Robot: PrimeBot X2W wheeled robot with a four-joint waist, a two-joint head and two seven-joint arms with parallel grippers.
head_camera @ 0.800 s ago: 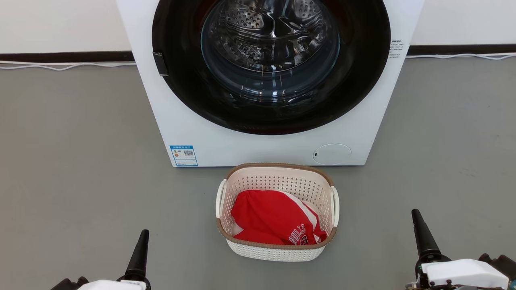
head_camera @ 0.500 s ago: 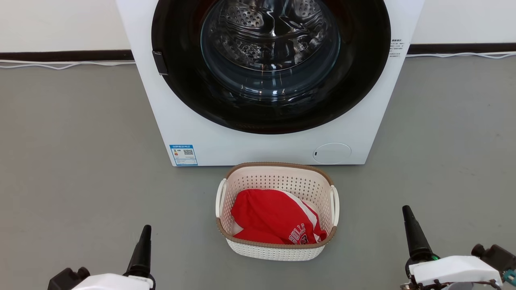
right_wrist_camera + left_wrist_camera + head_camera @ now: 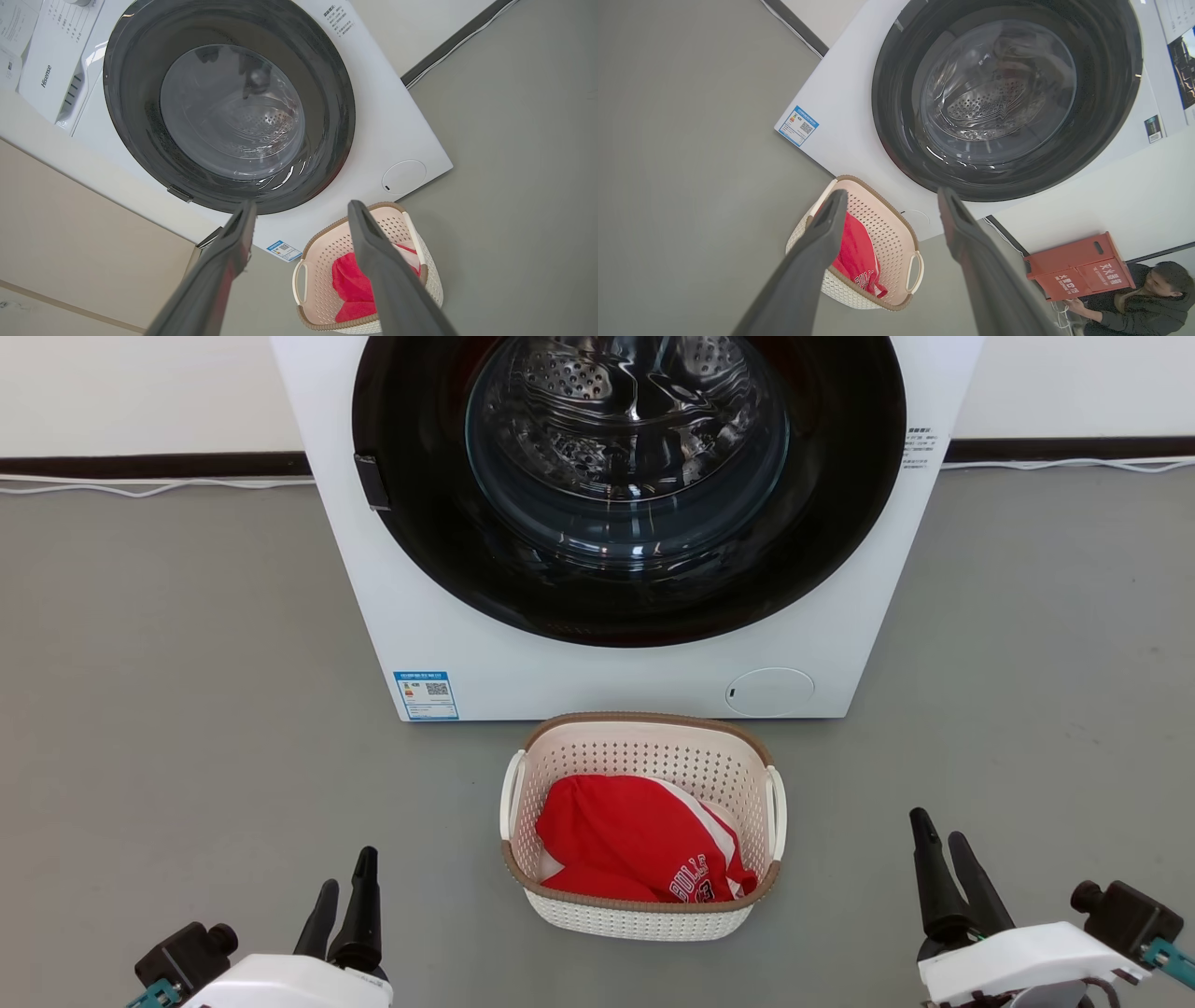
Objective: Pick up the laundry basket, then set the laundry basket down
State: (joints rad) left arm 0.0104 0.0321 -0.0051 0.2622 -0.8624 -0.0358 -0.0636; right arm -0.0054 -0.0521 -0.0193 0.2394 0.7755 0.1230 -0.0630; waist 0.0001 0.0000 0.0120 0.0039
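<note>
laundry basket [image 3: 644, 907] on floor [image 3: 187, 709], just before washing machine [image 3: 560, 663], red garment [image 3: 616, 840] inside | side handles [image 3: 511, 793] facing left and right, long axis unclear | left tool [image 3: 347, 873] and right tool [image 3: 938, 831] both parted, empty, flanking basket, about equally near, well apart from handles | only floor between

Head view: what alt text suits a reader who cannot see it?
A small cream laundry basket holding a red garment sits on the grey floor before a white washing machine. The left gripper and right gripper, both open, flank it without touching.
</note>
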